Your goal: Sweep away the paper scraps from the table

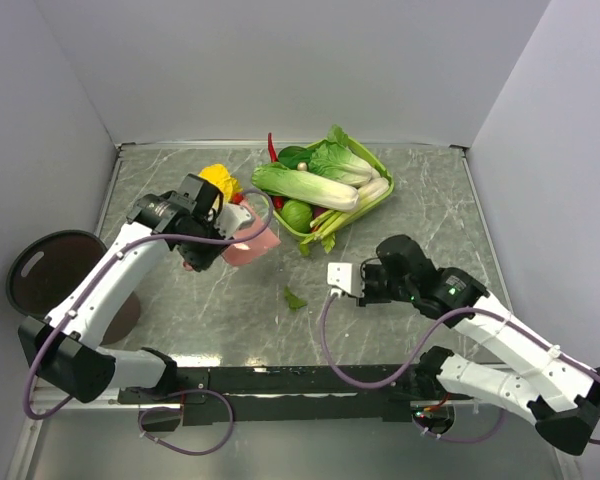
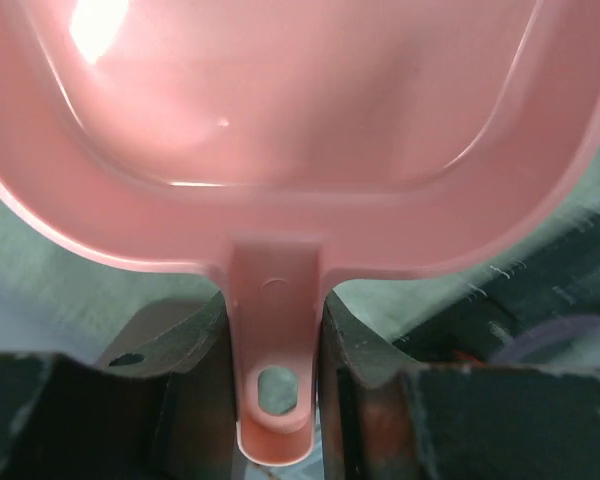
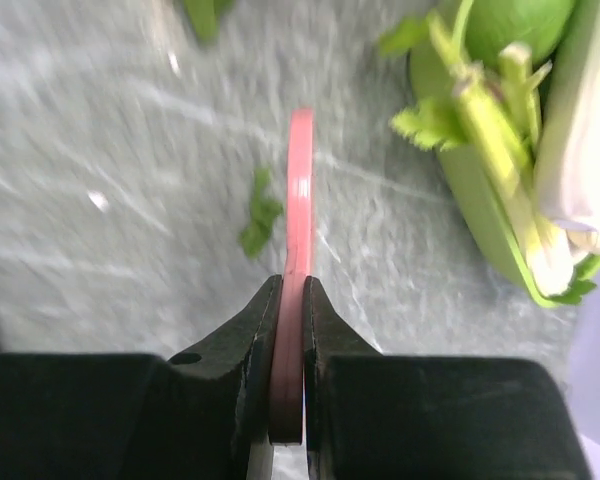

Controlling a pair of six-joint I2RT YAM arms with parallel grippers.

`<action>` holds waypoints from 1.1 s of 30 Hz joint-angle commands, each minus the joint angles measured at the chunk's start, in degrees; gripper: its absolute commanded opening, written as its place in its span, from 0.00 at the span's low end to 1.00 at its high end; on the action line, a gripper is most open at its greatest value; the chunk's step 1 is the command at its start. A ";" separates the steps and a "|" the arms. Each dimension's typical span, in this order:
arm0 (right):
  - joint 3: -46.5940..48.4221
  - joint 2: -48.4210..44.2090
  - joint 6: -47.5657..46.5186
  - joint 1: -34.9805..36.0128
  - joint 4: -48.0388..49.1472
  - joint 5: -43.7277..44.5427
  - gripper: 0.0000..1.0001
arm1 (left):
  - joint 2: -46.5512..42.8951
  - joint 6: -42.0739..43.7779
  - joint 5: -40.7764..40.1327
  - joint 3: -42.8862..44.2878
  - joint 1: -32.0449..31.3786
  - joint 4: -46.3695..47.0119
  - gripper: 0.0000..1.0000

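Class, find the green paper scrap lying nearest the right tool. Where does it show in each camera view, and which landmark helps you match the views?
Top external: the paper scrap is hidden under the right gripper.
Left wrist: not in it; the pink dustpan fills the view.
Right wrist: centre-left, just left of the pink strip held in the right tool.
Shared landmark: the green vegetable tray, at the right edge of the right wrist view.

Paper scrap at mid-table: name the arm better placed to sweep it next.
Right. The right gripper clamps the thin pink tool close beside the scrap; the left gripper only holds the pink dustpan.
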 commanded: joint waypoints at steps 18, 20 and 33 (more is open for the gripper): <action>38.19 45.15 48.04 -0.03 -0.11 -21.54 0.00 | -4.99 -13.40 -23.52 6.35 11.14 10.45 0.01; 35.50 44.30 55.18 -0.56 2.32 -21.90 0.00 | -5.52 -12.17 -23.08 6.18 11.14 10.01 0.01; 24.06 39.02 57.15 -14.18 -4.32 -15.48 0.00 | -4.73 -7.69 -17.63 1.09 5.89 6.23 0.01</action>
